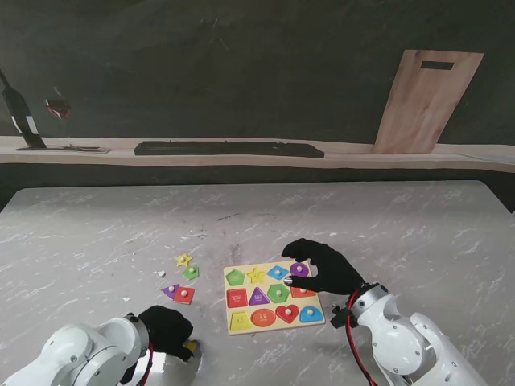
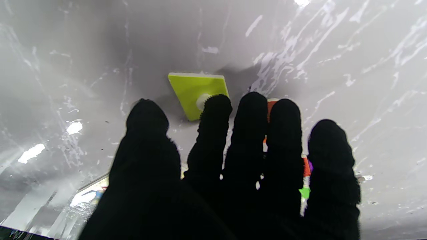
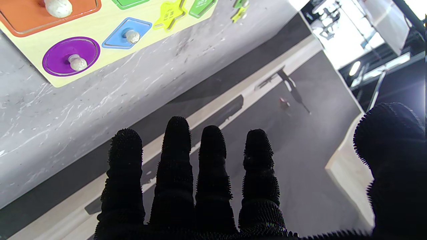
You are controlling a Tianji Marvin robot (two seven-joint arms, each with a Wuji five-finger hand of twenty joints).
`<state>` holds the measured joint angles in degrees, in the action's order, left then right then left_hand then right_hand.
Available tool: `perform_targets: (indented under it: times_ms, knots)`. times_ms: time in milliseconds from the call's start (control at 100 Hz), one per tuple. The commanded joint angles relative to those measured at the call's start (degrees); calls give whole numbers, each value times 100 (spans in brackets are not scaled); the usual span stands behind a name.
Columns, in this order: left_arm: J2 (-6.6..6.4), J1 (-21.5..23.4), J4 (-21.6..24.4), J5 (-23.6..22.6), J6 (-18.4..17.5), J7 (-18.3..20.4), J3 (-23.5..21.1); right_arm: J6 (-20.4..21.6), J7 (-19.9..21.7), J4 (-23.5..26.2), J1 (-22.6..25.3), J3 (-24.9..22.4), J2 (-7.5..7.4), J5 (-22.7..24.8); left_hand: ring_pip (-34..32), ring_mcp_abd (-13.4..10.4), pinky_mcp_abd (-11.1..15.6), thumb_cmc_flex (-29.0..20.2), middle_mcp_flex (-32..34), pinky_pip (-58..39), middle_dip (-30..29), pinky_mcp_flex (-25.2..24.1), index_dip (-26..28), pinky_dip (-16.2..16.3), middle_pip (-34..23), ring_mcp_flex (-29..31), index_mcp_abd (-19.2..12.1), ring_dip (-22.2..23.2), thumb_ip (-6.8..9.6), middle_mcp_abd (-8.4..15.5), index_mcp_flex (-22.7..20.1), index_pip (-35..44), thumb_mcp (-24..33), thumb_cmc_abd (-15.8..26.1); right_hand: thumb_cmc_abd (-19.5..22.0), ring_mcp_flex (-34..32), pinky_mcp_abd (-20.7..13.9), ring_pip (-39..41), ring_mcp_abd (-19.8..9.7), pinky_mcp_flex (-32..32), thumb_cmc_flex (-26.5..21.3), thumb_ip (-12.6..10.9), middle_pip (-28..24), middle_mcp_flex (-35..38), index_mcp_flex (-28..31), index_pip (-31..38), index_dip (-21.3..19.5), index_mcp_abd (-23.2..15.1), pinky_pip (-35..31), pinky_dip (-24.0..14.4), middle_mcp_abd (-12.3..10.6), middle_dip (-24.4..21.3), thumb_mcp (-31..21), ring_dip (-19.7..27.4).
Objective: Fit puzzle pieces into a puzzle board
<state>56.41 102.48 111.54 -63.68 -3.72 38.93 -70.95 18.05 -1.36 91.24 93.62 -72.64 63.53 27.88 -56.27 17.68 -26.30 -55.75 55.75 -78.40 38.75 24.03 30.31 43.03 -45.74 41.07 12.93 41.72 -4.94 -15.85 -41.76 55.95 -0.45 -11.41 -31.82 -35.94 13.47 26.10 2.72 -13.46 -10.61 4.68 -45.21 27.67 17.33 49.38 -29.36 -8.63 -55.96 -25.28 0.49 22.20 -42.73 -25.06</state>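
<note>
On the marble table [image 1: 386, 217], near its front middle, the puzzle board [image 1: 273, 320] is lying flat with about half of its slots filled: a blue diamond and purple circle [image 1: 299, 269] are sitting in the far row, and green, orange, red and blue shapes are sitting in the rows nearer to me. The right hand [image 1: 322, 268] in its black glove is hovering over the board's right far corner, partly covering the pieces there. In the right wrist view its fingers [image 3: 175, 166] are stretching out straight and slightly apart, with the thumb off to one side, and they are holding nothing.

To the left of the board four loose pieces are lying on the table: a small yellow star [image 1: 183, 260], a green piece [image 1: 191, 273], a purple piece [image 1: 170, 291] and a red square [image 1: 184, 295] touching it. Nearer to me, at the left front edge, the left hand [image 1: 166, 328] is resting palm down. Its fingers [image 2: 213, 133] are lying close together, and one fingertip is touching the white knob of a yellow-green trapezoid piece [image 2: 195, 91] lying flat on the table; the hand is not gripping it.

On the far ledge a wooden cutting board [image 1: 426, 100] is leaning against the dark wall, with a long black tray [image 1: 229, 149] lying to its left.
</note>
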Motion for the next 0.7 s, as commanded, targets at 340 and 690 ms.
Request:
perform_targets:
  times_ms: [340,690]
  knots:
    - [-18,-124,-179,-180,2,29,167,-23,-10,45,47,-5,7,4,-45,27,-53,-183,-105,-184,-2,-35,32,96,35,140,190,5,187,-57,134,-134,20,-36,83,-93,70,125,-117,-1,152,-65,-19,129,90,10,-82,-110,-135,-106,-185,54,26,-132]
    - [-17,-44,-125,-184,190,121,188,-68,-6,43,38,0,10,-7,142,27,10,233,-249,-110,-200,-159,-175,48,254,47,223,-79,-18,-85,359,-200,1896,-1072,102,-86,72,130,-119,1,155,-67,-24,130,91,10,-85,-116,-134,-122,-187,56,25,-141]
